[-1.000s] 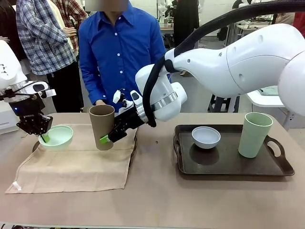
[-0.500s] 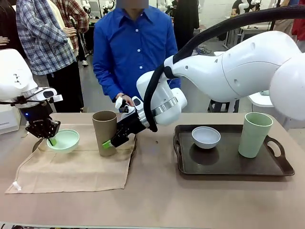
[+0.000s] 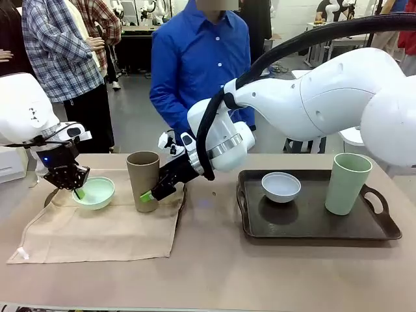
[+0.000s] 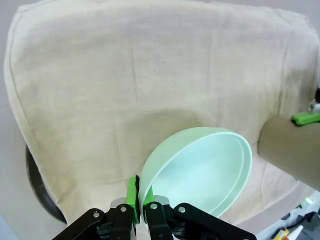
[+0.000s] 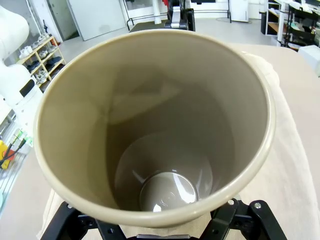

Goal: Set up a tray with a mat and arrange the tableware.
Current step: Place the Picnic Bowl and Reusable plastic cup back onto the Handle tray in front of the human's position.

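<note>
Firmly pressed together, the left gripper (image 3: 77, 190) pinches the rim of the mint bowl (image 3: 95, 192) over the mat (image 3: 97, 231); just right, the right gripper (image 3: 147, 194) clasps the upright brown tumbler (image 3: 143, 174).

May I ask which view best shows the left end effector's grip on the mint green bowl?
The left wrist view: the left end effector pinches the mint green bowl by its rim, close up, a green pad either side. The front view shows the pinch small and dark. The right wrist view looks into the brown tumbler.
</note>
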You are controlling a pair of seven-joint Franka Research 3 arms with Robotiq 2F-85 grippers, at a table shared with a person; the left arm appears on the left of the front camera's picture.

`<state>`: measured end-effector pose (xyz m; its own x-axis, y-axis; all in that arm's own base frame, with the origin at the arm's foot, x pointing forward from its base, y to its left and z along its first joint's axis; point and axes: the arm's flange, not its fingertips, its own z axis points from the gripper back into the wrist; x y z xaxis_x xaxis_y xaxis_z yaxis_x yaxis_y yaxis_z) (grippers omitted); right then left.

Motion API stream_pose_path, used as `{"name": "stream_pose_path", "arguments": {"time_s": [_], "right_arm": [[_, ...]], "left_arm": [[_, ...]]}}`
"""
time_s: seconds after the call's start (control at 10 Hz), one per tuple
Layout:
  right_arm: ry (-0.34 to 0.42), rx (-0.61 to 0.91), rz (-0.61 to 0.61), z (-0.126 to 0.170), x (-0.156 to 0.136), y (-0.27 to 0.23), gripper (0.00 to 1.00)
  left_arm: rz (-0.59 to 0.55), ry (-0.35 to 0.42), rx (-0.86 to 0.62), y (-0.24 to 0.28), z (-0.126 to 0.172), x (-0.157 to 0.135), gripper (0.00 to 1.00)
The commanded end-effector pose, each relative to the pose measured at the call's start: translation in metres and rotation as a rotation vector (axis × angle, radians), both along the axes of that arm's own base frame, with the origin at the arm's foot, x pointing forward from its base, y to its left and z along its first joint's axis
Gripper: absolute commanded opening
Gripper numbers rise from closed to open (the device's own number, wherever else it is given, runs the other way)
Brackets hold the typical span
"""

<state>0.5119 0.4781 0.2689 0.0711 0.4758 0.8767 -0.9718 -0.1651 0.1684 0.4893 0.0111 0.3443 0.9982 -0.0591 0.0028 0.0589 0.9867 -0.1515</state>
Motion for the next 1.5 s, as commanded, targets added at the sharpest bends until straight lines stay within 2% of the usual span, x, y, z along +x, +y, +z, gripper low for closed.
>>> {"name": "stream_pose_path", "arguments": {"time_s": [0.0, 0.1, 0.2, 0.3, 0.4, 0.5, 0.6, 0.7, 0.9, 1.0, 1.1, 1.2, 1.4], "right_arm": [[0.000, -0.025, -0.001, -0.002, 0.001, 0.001, 0.81], [-0.001, -0.035, 0.001, -0.002, 0.000, 0.001, 0.81], [0.001, -0.048, -0.004, -0.002, 0.001, 0.000, 1.00], [0.001, -0.085, -0.014, 0.000, -0.001, 0.000, 1.00], [0.006, -0.144, -0.038, 0.005, -0.001, -0.002, 1.00], [0.026, -0.209, -0.070, 0.014, -0.003, -0.008, 1.00], [0.021, -0.264, -0.089, 0.023, -0.004, -0.013, 1.00], [0.033, -0.309, -0.106, 0.034, -0.009, -0.020, 1.00], [0.048, -0.392, -0.129, 0.049, -0.016, -0.034, 1.00], [0.071, -0.420, -0.136, 0.056, -0.019, -0.042, 1.00], [0.108, -0.464, -0.150, 0.064, -0.025, -0.050, 1.00], [0.186, -0.529, -0.198, 0.073, -0.029, -0.058, 1.00], [0.311, -0.667, -0.329, 0.110, -0.034, -0.083, 1.00]], "left_arm": [[-0.012, -0.037, -0.054, -0.004, -0.014, 0.001, 0.04], [-0.014, -0.028, -0.061, -0.004, -0.017, 0.000, 0.04], [-0.008, -0.016, -0.057, -0.004, -0.018, 0.001, 0.13], [0.002, 0.008, -0.051, -0.004, -0.015, -0.002, 0.63], [0.005, 0.024, -0.030, -0.002, -0.009, -0.003, 0.72], [-0.006, 0.049, 0.003, 0.002, -0.002, -0.005, 1.00], [-0.007, 0.067, 0.014, 0.007, 0.005, -0.006, 0.92], [-0.007, 0.074, 0.019, 0.011, 0.011, -0.010, 1.00], [-0.020, 0.076, 0.037, 0.018, 0.023, -0.013, 1.00], [-0.032, 0.083, 0.044, 0.021, 0.031, -0.015, 0.74], [-0.044, 0.091, 0.064, 0.023, 0.044, -0.021, 0.83], [-0.070, 0.085, 0.080, 0.023, 0.056, -0.024, 0.86], [-0.144, 0.056, 0.119, 0.009, 0.086, -0.026, 0.86]]}}
